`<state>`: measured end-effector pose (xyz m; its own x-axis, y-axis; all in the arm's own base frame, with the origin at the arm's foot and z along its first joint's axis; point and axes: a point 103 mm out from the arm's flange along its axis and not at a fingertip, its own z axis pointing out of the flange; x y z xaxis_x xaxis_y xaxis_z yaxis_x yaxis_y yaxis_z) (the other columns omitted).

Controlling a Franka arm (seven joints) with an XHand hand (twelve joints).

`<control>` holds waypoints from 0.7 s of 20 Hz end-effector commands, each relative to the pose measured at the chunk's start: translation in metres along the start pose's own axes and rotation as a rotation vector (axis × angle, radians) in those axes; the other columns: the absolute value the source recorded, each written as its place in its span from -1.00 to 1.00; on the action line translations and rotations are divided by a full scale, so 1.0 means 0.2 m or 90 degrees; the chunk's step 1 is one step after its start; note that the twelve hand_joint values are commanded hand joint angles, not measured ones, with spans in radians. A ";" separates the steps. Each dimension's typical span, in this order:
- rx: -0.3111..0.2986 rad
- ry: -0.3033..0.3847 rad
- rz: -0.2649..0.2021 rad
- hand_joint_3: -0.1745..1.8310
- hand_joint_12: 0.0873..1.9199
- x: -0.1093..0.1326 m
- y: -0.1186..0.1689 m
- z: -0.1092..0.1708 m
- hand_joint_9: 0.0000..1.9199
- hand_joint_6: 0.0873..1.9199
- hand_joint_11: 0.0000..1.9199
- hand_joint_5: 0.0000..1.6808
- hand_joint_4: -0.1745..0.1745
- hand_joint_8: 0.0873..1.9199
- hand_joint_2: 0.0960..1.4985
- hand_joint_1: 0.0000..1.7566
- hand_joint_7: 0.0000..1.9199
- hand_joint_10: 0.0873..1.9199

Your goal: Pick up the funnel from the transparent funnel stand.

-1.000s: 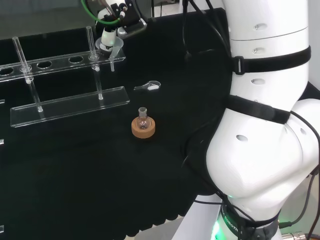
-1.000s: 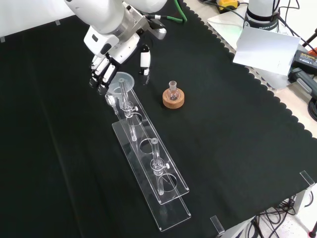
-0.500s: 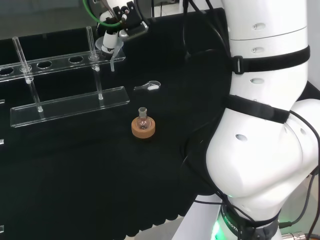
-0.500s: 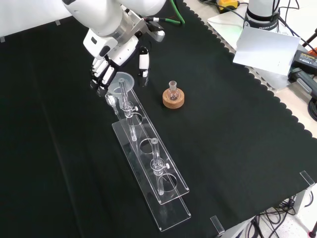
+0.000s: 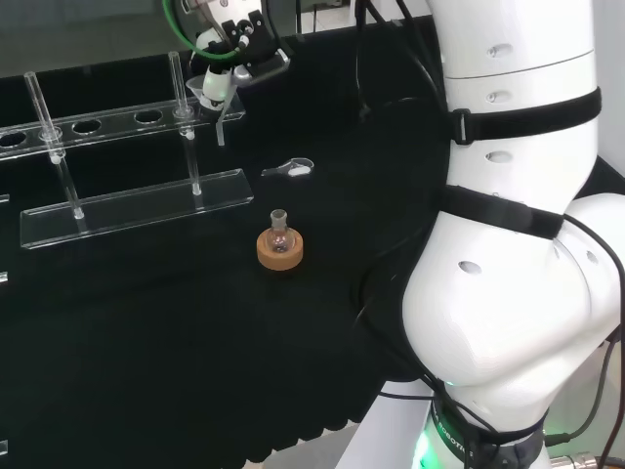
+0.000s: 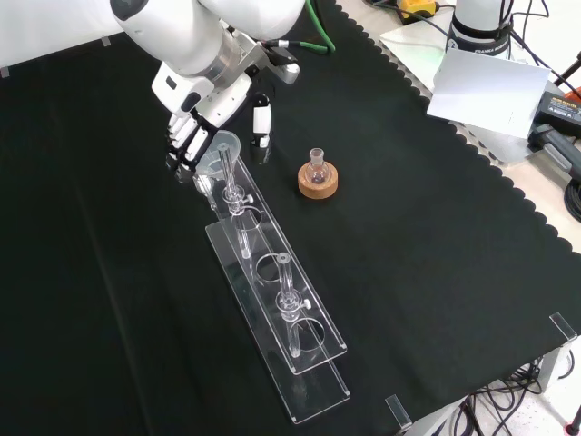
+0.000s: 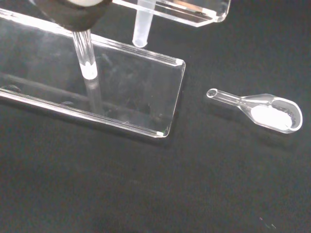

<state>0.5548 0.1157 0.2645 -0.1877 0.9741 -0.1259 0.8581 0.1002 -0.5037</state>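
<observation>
Worktop: a black cloth (image 6: 427,236) covers it, with a scalloped edge along the right side in the front view
Funnel stand: the clear plastic funnel stand (image 6: 272,300) runs from the hand toward the near edge in the front view; an upper shelf with round holes sits on thin clear posts over a flat base plate (image 7: 131,97)
Funnel: the clear funnel (image 6: 221,147) sits in the end hole of the stand nearest the hand, its round mouth up; in the wrist view its stem (image 7: 141,26) hangs down through the upper shelf, above the base plate
Hand: the black and white hand (image 6: 195,132) reaches down at the funnel end of the stand; fingers (image 6: 182,145) on the left of the funnel's rim and the thumb (image 6: 260,127) on its right in the front view, held open around it; I cannot tell whether they touch it
Flask: a small round flask (image 5: 280,233) stands upright in a cork ring (image 5: 280,250), well apart from the stand
Scoop: a small clear scoop (image 7: 265,108) with white powder in its bowl lies flat on the cloth just beside the end of the base plate
Room: in the front view, a tilted white sheet (image 6: 490,86) and cables lie beyond the cloth's right edge
</observation>
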 end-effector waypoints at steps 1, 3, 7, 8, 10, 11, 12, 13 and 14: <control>-0.014 0.003 -0.006 -1.00 0.53 0.00 -0.01 -0.01 -0.77 -1.00 -0.63 -0.73 0.28 -0.43 0.10 -0.12 -1.00 -0.15; -0.022 0.003 -0.010 -1.00 0.53 0.00 -0.02 -0.03 -0.78 -1.00 -0.63 -0.73 0.28 -0.43 0.10 -0.12 -1.00 -0.15; -0.015 0.006 -0.021 -1.00 0.54 -0.01 -0.05 -0.07 -0.81 -1.00 -0.65 -0.74 0.27 -0.49 0.10 -0.15 -1.00 -0.16; -0.013 0.006 -0.023 -1.00 0.54 -0.02 -0.05 -0.07 -0.82 -1.00 -0.65 -0.75 0.26 -0.51 0.10 -0.15 -1.00 -0.16; -0.004 0.008 -0.026 -1.00 0.54 -0.02 -0.05 -0.08 -0.84 -1.00 -0.66 -0.76 0.25 -0.54 0.10 -0.17 -1.00 -0.16; 0.002 0.009 -0.027 -1.00 0.54 -0.02 -0.05 -0.08 -0.84 -1.00 -0.67 -0.76 0.25 -0.55 0.10 -0.18 -1.00 -0.15; 0.006 0.010 -0.029 -1.00 0.54 -0.03 -0.05 -0.07 -0.85 -1.00 -0.67 -0.76 0.25 -0.56 0.10 -0.18 -1.00 -0.15; 0.011 0.012 -0.031 -1.00 0.55 -0.03 -0.04 -0.07 -0.86 -1.00 -0.67 -0.77 0.25 -0.57 0.10 -0.19 -1.00 -0.15; 0.017 0.015 -0.033 -1.00 0.55 -0.03 -0.03 -0.07 -0.86 -1.00 -0.68 -0.77 0.25 -0.58 0.09 -0.19 -1.00 -0.15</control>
<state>0.5552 0.1143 0.2831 -0.2126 0.9722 -0.0985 0.8568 0.1370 -0.4970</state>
